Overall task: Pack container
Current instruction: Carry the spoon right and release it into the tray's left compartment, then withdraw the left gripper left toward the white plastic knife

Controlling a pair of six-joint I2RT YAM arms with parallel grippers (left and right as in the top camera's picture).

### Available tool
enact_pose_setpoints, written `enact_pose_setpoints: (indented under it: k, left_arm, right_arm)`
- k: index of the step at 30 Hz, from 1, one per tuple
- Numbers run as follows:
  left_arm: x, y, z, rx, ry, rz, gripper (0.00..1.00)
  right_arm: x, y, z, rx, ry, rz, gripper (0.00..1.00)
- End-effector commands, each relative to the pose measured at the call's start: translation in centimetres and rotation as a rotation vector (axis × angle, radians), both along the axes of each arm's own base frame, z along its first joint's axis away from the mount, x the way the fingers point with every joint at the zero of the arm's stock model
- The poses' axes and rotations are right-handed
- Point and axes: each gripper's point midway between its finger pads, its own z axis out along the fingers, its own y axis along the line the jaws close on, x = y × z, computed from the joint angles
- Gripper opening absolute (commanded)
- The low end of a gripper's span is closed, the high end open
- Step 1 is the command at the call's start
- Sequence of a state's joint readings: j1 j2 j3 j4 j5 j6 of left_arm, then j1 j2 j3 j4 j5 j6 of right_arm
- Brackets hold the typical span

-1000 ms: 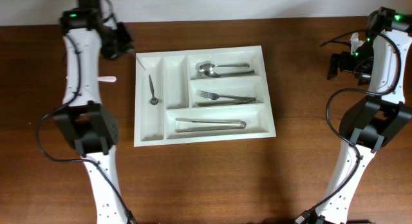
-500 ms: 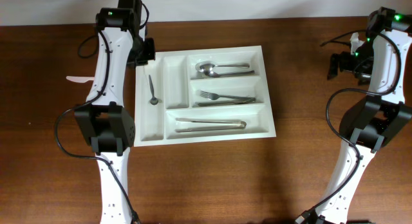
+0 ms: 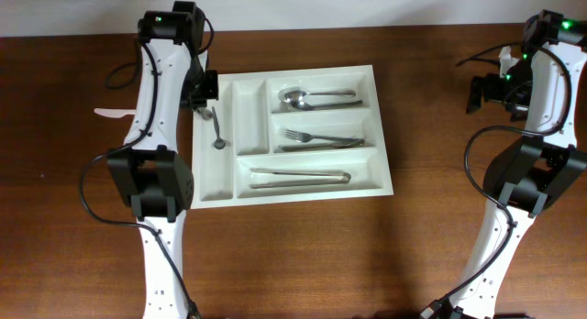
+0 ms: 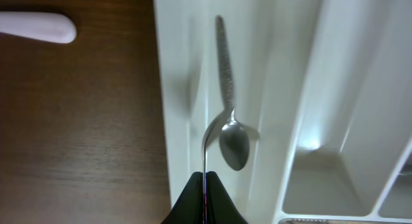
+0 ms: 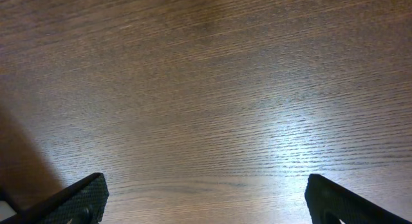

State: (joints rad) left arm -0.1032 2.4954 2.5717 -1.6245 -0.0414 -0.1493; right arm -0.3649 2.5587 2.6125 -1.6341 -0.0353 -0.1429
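**Left claw at tray's left rim, right claw parked wide open**

- Far left: a white plastic utensil handle (image 3: 112, 113) lies on the brown wooden table (image 3: 413, 255), apart from the tray's left edge, with bare wood between.
- Left gripper (image 4: 205, 185) hangs over the inner edge of the tray's left wall, at the far-left corner. Jaws are pressed together. A thin silvery line runs up from the tips. Can't tell whether it's held.
- Large white rectangular plastic cutlery tray (image 3: 383, 177) sits mid-table, its long sides roughly parallel to the table's far edge, with open wood on all sides.
- Leftmost narrow slot: small metal spoon (image 4: 232, 143), bowl nearest the claw tips, handle lying along the slot. The next narrow slot shows bare floor.
- Long slots, far to near: large metal spoons (image 3: 316, 97), metal fork (image 3: 321, 137), metal tongs (image 3: 300, 177).
- Right gripper (image 5: 206, 198) is at the far right, well clear of the tray. Fingers are spread wide, with only wood between them.
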Motion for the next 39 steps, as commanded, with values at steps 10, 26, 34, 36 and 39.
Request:
enact_pose_setpoints:
  k: [10,26,34,36,39]
  left_arm:
    - [1.2,-2.2,-0.4,-0.013,-0.047,-0.057,0.12]
    - [0.3,0.8,-0.2,0.138,-0.011,-0.044,0.49]
    - [2.5,5.5,0.0,0.151,-0.103,0.172,0.99]
    - [3.0,7.2,0.1,0.135,-0.139,0.317,0.99]
    - [3.7,9.0,0.0,0.041,-0.178,0.587,0.99]
  right_arm:
    - [0.3,-0.2,1.3,-0.011,-0.034,0.008,0.99]
    - [0.3,-0.2,1.3,-0.011,-0.034,0.008,0.99]
    - [0.3,-0.2,1.3,-0.011,-0.034,0.008,0.99]
    - [0.3,-0.2,1.3,-0.011,-0.034,0.008,0.99]
    - [0.3,-0.2,1.3,-0.011,-0.034,0.008,0.99]
